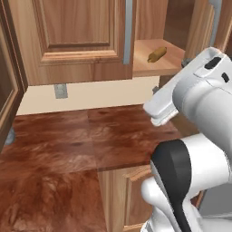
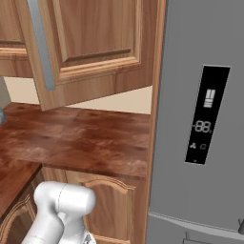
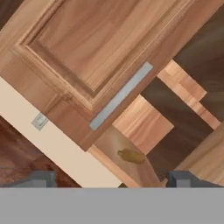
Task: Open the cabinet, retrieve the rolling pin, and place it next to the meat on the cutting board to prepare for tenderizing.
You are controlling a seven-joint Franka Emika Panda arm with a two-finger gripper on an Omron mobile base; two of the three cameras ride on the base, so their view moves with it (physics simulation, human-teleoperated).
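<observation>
The cabinet's [image 1: 77, 41] left door is shut, its grey bar handle [image 3: 121, 96] crossing the hand view. Its right door [image 2: 90, 43] is swung out. The rolling pin [image 1: 157, 55], a small tan cylinder, lies on the bare lower shelf [image 1: 145, 61] inside the open half; the hand view has the rolling pin [image 3: 130, 156] just above the fingertips. My gripper [image 3: 111, 179] is open and empty, some way in front of the shelf and apart from the pin. The cutting board and the meat are out of view.
A dark reddish wood counter [image 1: 90, 136] runs below the cabinet, against a cream wall with an outlet [image 1: 60, 90]. A grey fridge [image 2: 200, 119] stands close on the right. Base cabinets [image 2: 105, 200] sit under the counter. My own arm [image 1: 199, 104] blocks the right of the left base view.
</observation>
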